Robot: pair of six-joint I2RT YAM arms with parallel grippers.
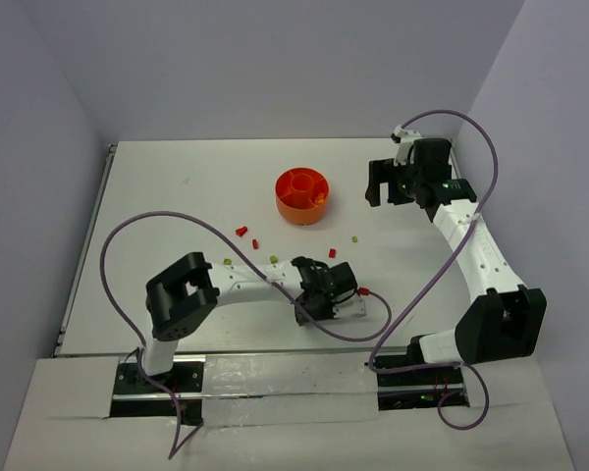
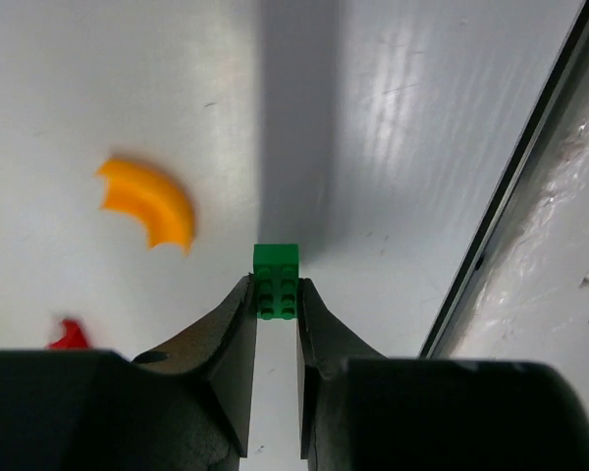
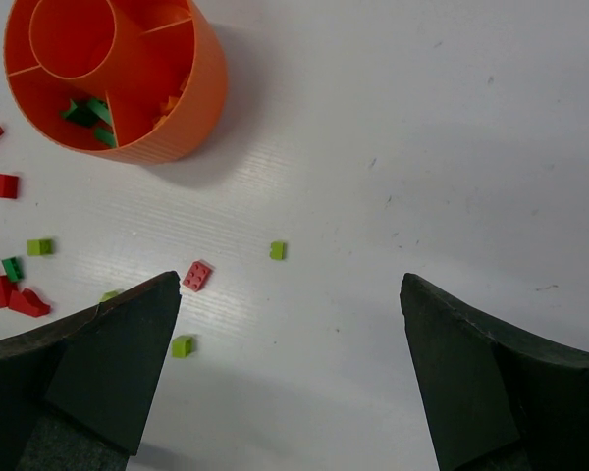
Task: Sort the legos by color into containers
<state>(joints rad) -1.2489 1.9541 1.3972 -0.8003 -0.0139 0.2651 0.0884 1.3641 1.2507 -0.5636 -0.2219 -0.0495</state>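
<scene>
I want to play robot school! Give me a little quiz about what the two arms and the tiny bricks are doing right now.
1. True or false: the right hand is squeezing a red brick.
2. Pick one: what colour is the brick between the fingers of the left hand? A red, B green, C yellow.
3. Fill the gap: the round bowl with the dividing walls is ___ in colour.

Key: 1 false, the right hand is wide open with nothing in it. 2 B. 3 orange.
</scene>
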